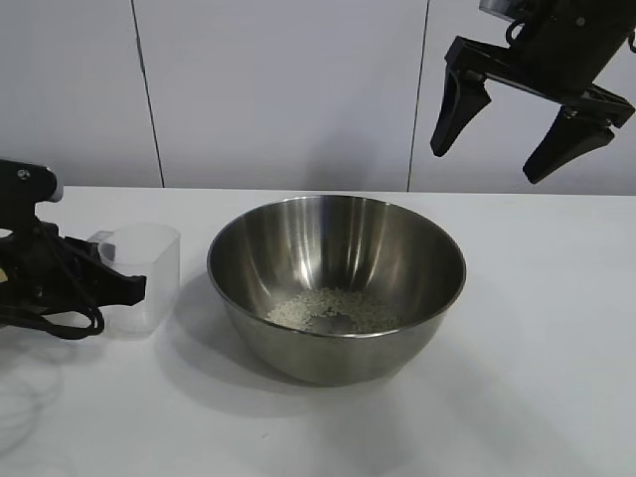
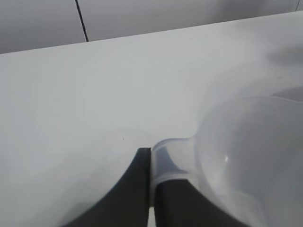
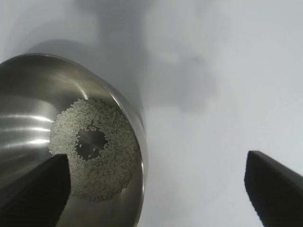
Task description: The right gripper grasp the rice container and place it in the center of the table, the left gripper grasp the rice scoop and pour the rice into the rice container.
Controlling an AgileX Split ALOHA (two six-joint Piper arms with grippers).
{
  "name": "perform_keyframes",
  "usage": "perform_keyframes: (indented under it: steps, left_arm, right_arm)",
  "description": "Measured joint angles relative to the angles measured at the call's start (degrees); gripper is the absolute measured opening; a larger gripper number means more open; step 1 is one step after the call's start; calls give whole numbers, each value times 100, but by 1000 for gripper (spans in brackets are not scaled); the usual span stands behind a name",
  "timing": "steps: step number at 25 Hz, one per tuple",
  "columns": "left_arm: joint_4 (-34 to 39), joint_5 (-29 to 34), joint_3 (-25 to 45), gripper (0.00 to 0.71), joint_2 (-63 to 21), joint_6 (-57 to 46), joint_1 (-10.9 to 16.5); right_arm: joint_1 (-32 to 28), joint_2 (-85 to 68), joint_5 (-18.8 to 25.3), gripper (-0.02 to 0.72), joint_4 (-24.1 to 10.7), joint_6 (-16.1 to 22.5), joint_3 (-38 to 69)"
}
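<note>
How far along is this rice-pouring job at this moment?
Done: the rice container sits mid-table with the rice inside. In hand: the left gripper is shut on the upright, empty-looking rice scoop beside it. Left: releasing the scoop. The right gripper hangs open above.

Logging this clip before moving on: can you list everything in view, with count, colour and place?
rice container: one, shiny steel, middle of the table.
rice: one small white heap, ring-shaped, in the rice container's bottom.
rice scoop: one, translucent whitish, upright on the table beside the rice container, looks empty.
table: one, white, under everything.
wall: pale grey panels with dark seams, behind the table.
left end effector: one, black, low at the table's left edge, shut on the rice scoop's tab.
right end effector: one, black, open, raised above the rice container's right side.
</note>
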Motion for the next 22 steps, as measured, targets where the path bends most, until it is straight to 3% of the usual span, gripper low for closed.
perform_keyframes:
  steps: [6,8,14,22]
  left_arm:
    - [0,-20,-25,27,95,-6,0]
    - [0,-29,-27,92,95,-6,0]
    - [133,-73,77,423,95,-13,0]
    - [133,-89,814,549,-51,106,0]
  right_arm:
    - [0,0,18,694,-1,0,0]
    - [0,0,37,694,-1,0,0]
    - [0,0,54,694,-1,0,0]
    - [0,0,84,694,-1,0,0]
